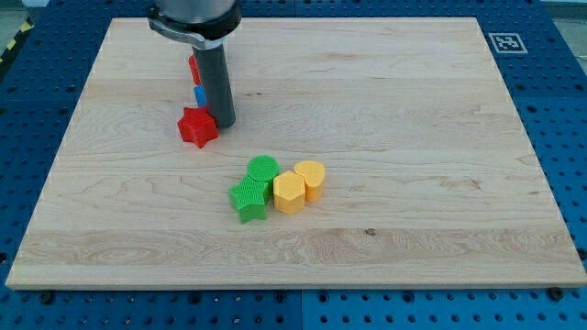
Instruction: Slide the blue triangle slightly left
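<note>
My tip rests just right of the red star; no hand to open or close; the blue triangle, half-hidden above the star, apparently awaits its leftward nudge.

We look down from above and in front at a slant, close enough that the wooden board nearly fills our single view, its top corners bordered by blue pegboard table.
</note>
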Controlling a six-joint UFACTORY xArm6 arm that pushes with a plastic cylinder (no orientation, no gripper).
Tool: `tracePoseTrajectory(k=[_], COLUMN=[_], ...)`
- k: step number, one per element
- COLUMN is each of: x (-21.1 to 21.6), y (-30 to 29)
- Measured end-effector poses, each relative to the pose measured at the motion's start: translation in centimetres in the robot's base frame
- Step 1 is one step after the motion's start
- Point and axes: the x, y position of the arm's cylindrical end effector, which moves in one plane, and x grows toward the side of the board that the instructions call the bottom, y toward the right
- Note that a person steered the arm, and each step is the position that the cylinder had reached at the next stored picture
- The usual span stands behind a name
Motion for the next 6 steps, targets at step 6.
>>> tracePoseTrajectory(k=[6], x=[-2.3], y=[1.6])
